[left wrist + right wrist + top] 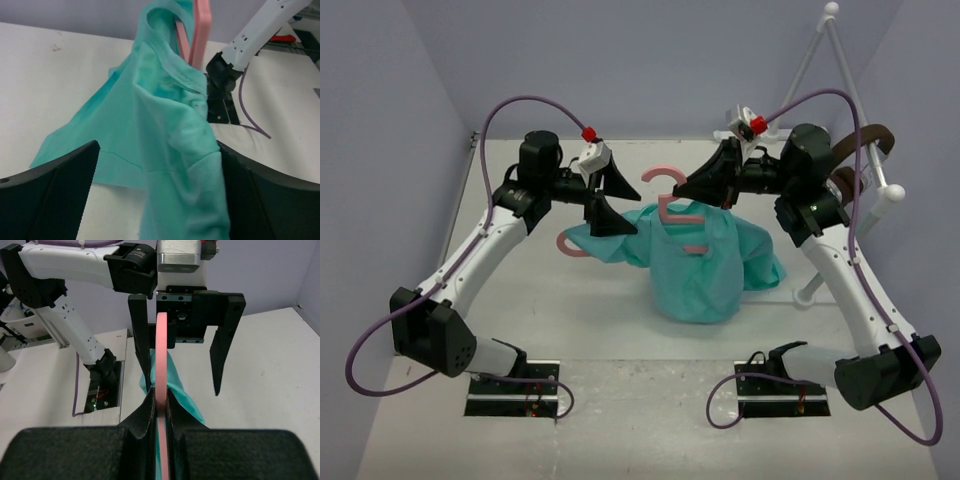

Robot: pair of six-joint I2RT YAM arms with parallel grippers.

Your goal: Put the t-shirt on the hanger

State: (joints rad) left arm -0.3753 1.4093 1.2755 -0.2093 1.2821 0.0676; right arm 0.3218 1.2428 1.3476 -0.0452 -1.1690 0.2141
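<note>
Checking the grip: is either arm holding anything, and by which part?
The right gripper is shut on the hanger, on its thin bar near the hook. The left gripper stands open around the t-shirt, gripping nothing.

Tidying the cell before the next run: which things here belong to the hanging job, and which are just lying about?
In the job: t-shirt, hanger, right gripper shut on the hanger, left gripper open at the t-shirt.
Lying about: white rack, brown headphones on it.

T-shirt (705, 270) hangs on hanger (662, 171), hem seemingly touching table (620, 335).
</note>
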